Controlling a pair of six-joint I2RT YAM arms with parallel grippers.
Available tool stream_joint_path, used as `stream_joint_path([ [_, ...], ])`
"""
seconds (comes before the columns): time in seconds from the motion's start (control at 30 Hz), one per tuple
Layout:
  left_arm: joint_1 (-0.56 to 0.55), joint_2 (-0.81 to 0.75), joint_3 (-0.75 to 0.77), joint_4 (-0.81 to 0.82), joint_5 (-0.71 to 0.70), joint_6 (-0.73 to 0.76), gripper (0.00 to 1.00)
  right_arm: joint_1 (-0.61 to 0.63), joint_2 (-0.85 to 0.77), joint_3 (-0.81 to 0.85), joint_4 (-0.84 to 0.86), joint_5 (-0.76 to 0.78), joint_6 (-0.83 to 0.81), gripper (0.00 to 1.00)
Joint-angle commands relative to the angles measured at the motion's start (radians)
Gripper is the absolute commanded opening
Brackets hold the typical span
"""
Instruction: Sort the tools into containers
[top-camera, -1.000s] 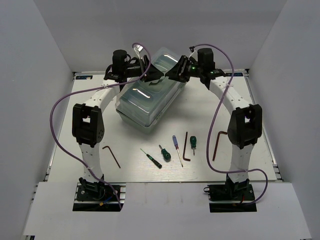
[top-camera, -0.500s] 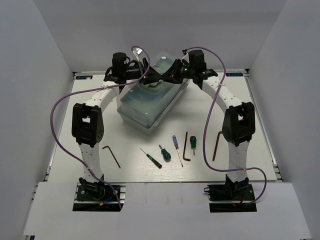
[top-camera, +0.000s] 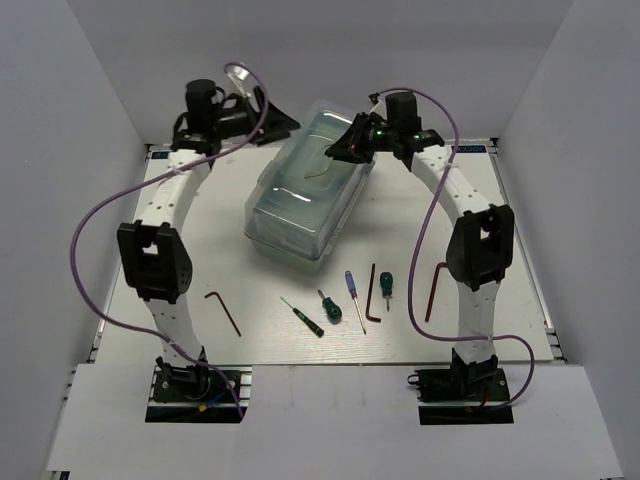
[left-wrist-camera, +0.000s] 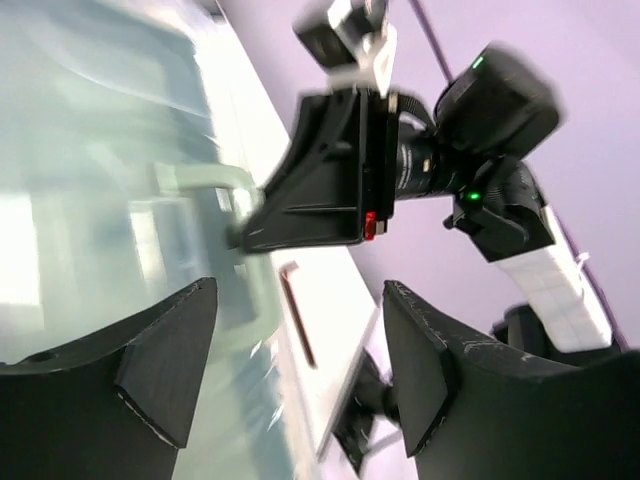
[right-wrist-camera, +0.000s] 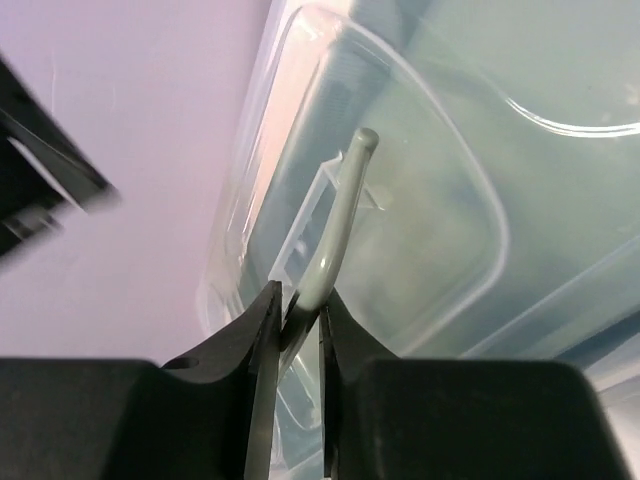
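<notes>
— At the far middle of the tabletop (top-camera: 262, 292), what does the toolbox (top-camera: 285, 240) hold?

— Cannot tell; its lid (top-camera: 315, 178) is down. Screwdrivers (top-camera: 331, 306) and hex keys (top-camera: 224, 312) lie near it. My right tool (right-wrist-camera: 298, 318) pinches its handle (right-wrist-camera: 338, 215), clear only wrist-side; my left tool (left-wrist-camera: 298, 300) gapes, holding nothing.

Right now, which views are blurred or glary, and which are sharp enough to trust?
Left wrist: motion blur smears the toolbox and the right arm; only its own fingers are crisp. Right wrist: fairly sharp on the lid handle between its fingers, soft reflections on the lid. Top external: evenly lit and sharp, pale glare on the lid.
</notes>
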Motion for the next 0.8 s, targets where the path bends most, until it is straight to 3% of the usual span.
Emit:
stream_joint_path([
  [0.0,0.095,-0.162,0.059,-0.134,-0.075,0.094,0.77,-0.071,-0.027,0.108,0.087,-0.132,-0.244,0.00],
  [0.2,0.167,-0.270,0.007,-0.344,-0.267,0.237,0.77,-0.183,-0.058,0.143,0.075,-0.361,-0.288,0.00],
  [0.43,0.128,-0.281,-0.309,-0.256,-0.219,0.281,0.77,-0.272,-0.096,0.120,-0.026,-0.528,-0.319,0.00],
  [0.57,0.068,-0.206,-0.321,-0.318,-0.231,0.359,0.77,-0.321,-0.098,0.092,-0.008,-0.596,-0.287,0.00],
  [0.77,0.012,-0.147,-0.312,-0.400,-0.379,0.424,0.77,-0.358,-0.110,0.029,0.040,-0.694,-0.259,0.00],
])
